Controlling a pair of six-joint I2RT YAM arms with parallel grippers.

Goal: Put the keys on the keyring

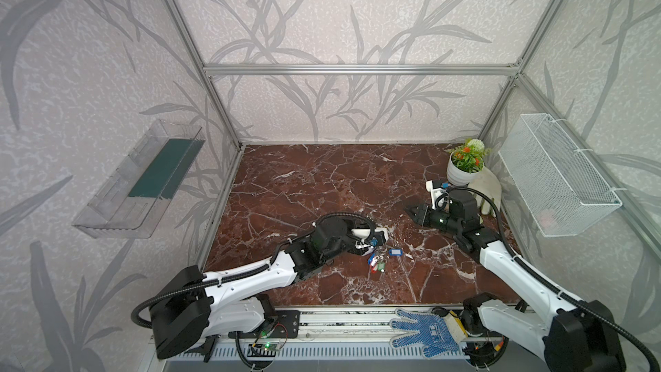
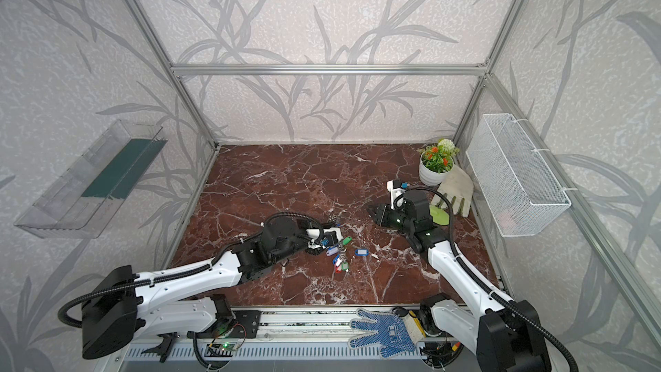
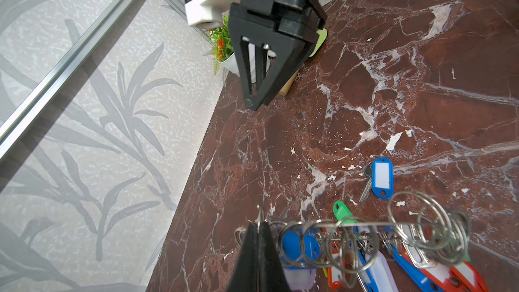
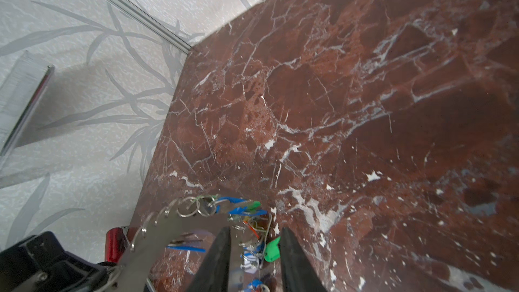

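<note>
My left gripper (image 1: 372, 245) (image 2: 323, 245) (image 3: 259, 224) is shut on the rim of the keyring (image 1: 381, 251) (image 2: 342, 249) (image 3: 365, 223) (image 4: 168, 228) and holds it edge-up well above the marble table. Several keys (image 1: 376, 263) (image 2: 339, 263) (image 3: 297, 244) with blue, red, green and white tags hang from its wire rings. One loose key with a blue tag (image 1: 394, 251) (image 2: 361, 252) (image 3: 382, 176) lies flat on the table beside the bunch. My right gripper (image 1: 411, 211) (image 2: 372, 214) (image 3: 254, 102) (image 4: 255, 237) hovers to the right, open, with nothing between its fingers.
A potted plant (image 1: 465, 164) and a white glove (image 2: 452, 187) sit at the back right, with a green disc (image 2: 439, 215) by the right arm. A blue-dotted glove (image 1: 425, 331) lies on the front rail. A wire basket (image 1: 558, 177) and a clear shelf (image 1: 143, 187) hang on the side walls.
</note>
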